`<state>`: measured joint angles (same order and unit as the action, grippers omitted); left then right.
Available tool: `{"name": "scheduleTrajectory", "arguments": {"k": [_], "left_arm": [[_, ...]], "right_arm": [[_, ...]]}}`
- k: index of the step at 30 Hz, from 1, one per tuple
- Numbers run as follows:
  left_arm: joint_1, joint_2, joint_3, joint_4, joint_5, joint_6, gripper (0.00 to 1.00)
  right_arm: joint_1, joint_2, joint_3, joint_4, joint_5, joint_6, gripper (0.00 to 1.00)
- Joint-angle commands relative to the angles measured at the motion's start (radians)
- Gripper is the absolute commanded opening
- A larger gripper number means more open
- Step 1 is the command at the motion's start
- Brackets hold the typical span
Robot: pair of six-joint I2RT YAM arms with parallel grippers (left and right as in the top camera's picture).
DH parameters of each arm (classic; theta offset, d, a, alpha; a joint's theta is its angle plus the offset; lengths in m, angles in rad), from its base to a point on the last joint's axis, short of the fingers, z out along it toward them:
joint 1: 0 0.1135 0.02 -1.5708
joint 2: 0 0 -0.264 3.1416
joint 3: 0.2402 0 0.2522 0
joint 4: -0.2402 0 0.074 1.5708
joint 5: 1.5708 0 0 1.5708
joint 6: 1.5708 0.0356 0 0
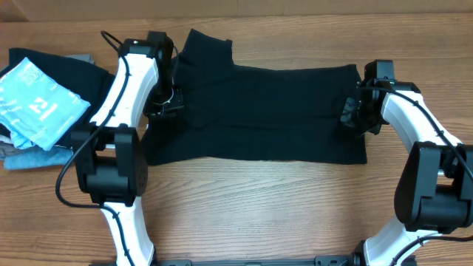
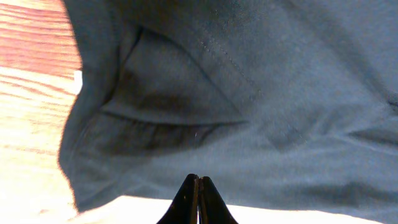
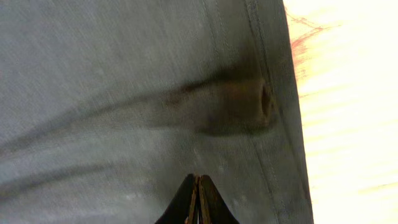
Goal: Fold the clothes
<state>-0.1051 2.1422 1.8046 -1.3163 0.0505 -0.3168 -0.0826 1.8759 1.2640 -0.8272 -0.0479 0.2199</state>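
Observation:
A black garment lies spread across the middle of the wooden table, its collar end at the far left. My left gripper is shut over the garment's left part, and in the left wrist view its tips sit at the cloth's near edge over a folded sleeve seam. My right gripper is shut over the garment's right hem. In the right wrist view its tips lie over the cloth near a small pucker. No cloth shows between either pair of jaws.
A pile of clothes lies at the left edge, with a light blue printed piece on top of black and grey ones. Bare wooden table runs along the front. A cardboard wall closes the back.

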Motion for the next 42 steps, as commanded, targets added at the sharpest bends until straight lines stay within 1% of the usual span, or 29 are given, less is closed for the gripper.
{"name": "scheduleTrajectory", "arguments": {"k": [1, 10, 16, 21, 24, 28, 29, 31, 34, 38, 40, 42], "left_arm": [[-0.002, 0.037, -0.013, 0.013, 0.021, 0.026, 0.04], [-0.002, 0.039, -0.013, 0.059, 0.026, 0.026, 0.04], [-0.002, 0.039, -0.013, 0.098, 0.029, 0.026, 0.04], [-0.002, 0.039, -0.013, 0.136, 0.035, 0.029, 0.04], [-0.002, 0.039, -0.013, 0.188, 0.074, 0.081, 0.04], [-0.002, 0.044, -0.013, 0.250, 0.074, 0.081, 0.04], [-0.002, 0.047, -0.014, 0.273, 0.074, 0.081, 0.04], [-0.003, 0.063, -0.016, 0.307, 0.082, 0.073, 0.04], [-0.003, 0.114, -0.016, 0.319, 0.117, 0.066, 0.04], [-0.003, 0.209, -0.016, 0.326, 0.138, 0.080, 0.04], [-0.003, 0.194, -0.002, 0.353, 0.116, 0.086, 0.04], [-0.002, 0.158, 0.065, 0.361, 0.111, 0.085, 0.04]], "right_arm": [[0.003, 0.000, -0.011, 0.048, -0.006, -0.011, 0.04], [0.003, 0.000, -0.095, 0.218, -0.005, -0.012, 0.04], [0.003, 0.000, -0.143, 0.426, 0.014, -0.011, 0.04], [0.003, 0.000, -0.151, 0.491, 0.012, -0.011, 0.04], [0.003, -0.002, -0.132, 0.476, -0.022, -0.012, 0.04], [0.003, -0.002, -0.103, 0.399, -0.167, -0.012, 0.04], [0.003, -0.002, -0.103, 0.387, -0.179, -0.012, 0.04], [0.003, -0.002, -0.103, 0.362, -0.178, -0.012, 0.04], [0.003, -0.002, -0.103, 0.344, -0.177, -0.043, 0.04], [0.003, -0.002, -0.103, 0.332, -0.170, -0.047, 0.04], [0.003, -0.002, -0.103, 0.336, -0.170, -0.047, 0.04], [0.003, -0.002, -0.103, 0.351, -0.171, -0.047, 0.04]]}}
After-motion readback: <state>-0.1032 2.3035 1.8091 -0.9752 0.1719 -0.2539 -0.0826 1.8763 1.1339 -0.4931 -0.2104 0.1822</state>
